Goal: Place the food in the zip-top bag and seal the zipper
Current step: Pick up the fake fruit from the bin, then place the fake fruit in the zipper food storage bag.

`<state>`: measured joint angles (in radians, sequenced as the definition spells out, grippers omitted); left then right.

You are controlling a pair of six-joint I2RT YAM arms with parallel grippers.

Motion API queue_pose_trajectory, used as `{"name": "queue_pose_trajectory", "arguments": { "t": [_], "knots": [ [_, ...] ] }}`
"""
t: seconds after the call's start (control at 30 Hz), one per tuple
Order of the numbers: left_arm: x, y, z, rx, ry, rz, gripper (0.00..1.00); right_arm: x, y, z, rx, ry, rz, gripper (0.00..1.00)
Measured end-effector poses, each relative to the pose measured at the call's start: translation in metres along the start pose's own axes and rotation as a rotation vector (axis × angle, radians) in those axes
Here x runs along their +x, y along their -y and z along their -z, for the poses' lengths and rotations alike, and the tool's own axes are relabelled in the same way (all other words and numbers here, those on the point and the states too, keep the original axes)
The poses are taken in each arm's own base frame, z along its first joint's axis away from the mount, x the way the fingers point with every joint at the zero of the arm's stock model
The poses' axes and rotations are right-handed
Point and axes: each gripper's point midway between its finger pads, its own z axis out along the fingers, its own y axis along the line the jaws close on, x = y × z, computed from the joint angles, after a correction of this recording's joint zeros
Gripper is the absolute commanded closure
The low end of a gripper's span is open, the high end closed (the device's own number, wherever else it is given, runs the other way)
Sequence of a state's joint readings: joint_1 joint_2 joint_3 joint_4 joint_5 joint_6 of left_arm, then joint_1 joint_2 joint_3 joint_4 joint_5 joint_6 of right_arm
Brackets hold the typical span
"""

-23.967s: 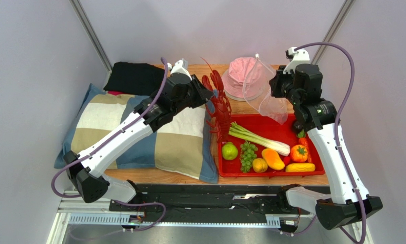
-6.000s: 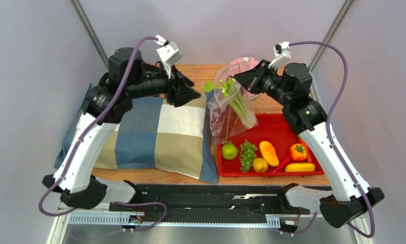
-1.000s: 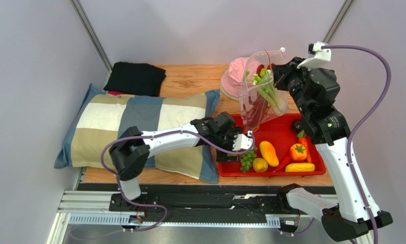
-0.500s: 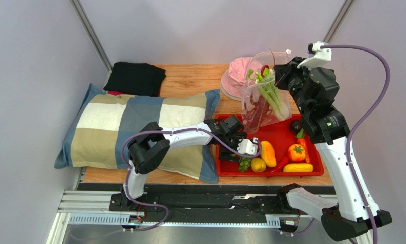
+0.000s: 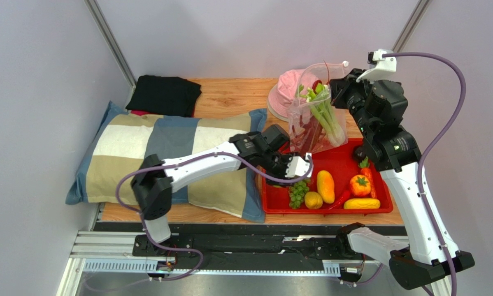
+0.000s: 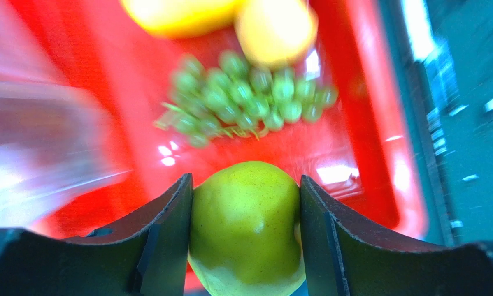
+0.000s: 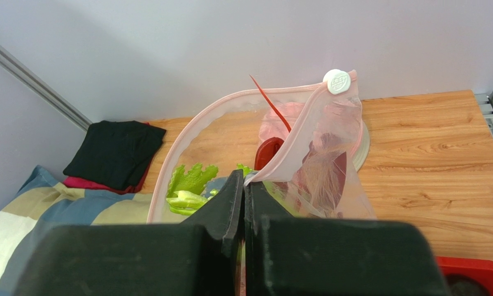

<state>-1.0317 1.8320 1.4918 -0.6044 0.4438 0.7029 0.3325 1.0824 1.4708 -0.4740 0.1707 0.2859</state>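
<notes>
Since 24 seconds ago the red plastic toy lobster [image 7: 270, 151] and the pale green plastic celery stalk [image 5: 326, 120] have gone into the clear soft zip-top bag printed with pink-red dots [image 5: 301, 132]. Within the last second the left fingers [image 6: 165, 243] have narrowed from wide open.

1 wooden bench [image 5: 230, 102] carries 1 patchwork fabric pillow [image 5: 168, 145], 1 red plastic tray [image 5: 345, 157], 1 folded black cloth [image 5: 165, 94] and 1 pink fabric hat [image 5: 283, 92]. The 1 bag hangs upright over the tray's far left part, its mouth gaping. The right fingers [image 7: 224, 203] are pressed flat together on the mouth edge, pinching the pink zipper strip [image 7: 292, 89]. The bag hangs just ahead of their tips, with the 1 lobster and 1 celery stalk inside.

The 2 left fingers stand partly open and grip 1 green plastic toy apple [image 6: 246, 225], which sits squarely between them, touching both inner faces. 1 green plastic grape bunch [image 6: 249, 102] lies on the tray floor beyond the fingertips, apart from them. Near it lie 1 yellow-orange mango-shaped toy [image 5: 325, 186], 1 small round yellow toy fruit [image 5: 314, 200], 1 orange toy tomato [image 5: 361, 185], 1 long yellow toy piece [image 5: 364, 203] and 1 thin red toy chilli [image 5: 343, 198].
</notes>
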Motion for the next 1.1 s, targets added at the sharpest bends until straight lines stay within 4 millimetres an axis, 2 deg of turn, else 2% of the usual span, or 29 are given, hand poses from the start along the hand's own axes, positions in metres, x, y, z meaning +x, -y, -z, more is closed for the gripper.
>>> {"name": "queue_pose_trajectory", "arguments": {
  "t": [0.13,0.2,0.33,0.5,0.6,0.67,0.73,0.8,0.9,0.97,1.1],
  "knots": [
    [-0.056,-0.009,0.065,-0.086,0.172,0.008,1.0,0.003,-0.005,-0.001,-0.033,-0.015,0.017,1.0],
    [-0.08,-0.015,0.105,-0.133,0.264,0.037,1.0,0.006,-0.01,-0.001,-0.064,-0.028,0.027,1.0],
    [-0.107,-0.038,0.181,-0.234,0.415,0.143,1.0,0.013,-0.021,-0.002,-0.129,-0.057,0.039,1.0],
    [-0.141,-0.089,0.285,-0.459,0.6,0.252,1.0,0.019,-0.039,0.002,-0.238,-0.091,0.052,1.0],
    [-0.174,-0.104,0.333,-0.573,0.713,0.245,1.0,0.024,-0.05,0.006,-0.308,-0.115,0.056,1.0],
    [-0.191,-0.112,0.352,-0.623,0.773,0.241,1.0,0.027,-0.055,0.007,-0.344,-0.129,0.058,1.0],
    [-0.201,-0.12,0.36,-0.653,0.815,0.245,1.0,0.031,-0.06,0.008,-0.374,-0.145,0.058,1.0],
    [-0.203,-0.132,0.356,-0.667,0.831,0.26,1.0,0.034,-0.064,0.008,-0.401,-0.158,0.057,1.0],
    [-0.196,-0.152,0.33,-0.669,0.805,0.296,1.0,0.038,-0.071,0.009,-0.443,-0.177,0.053,1.0],
    [-0.188,-0.163,0.306,-0.667,0.769,0.316,1.0,0.039,-0.075,0.01,-0.469,-0.183,0.047,1.0],
    [-0.168,-0.176,0.263,-0.673,0.688,0.354,1.0,0.039,-0.08,0.013,-0.504,-0.19,0.041,1.0]
  ]
}}
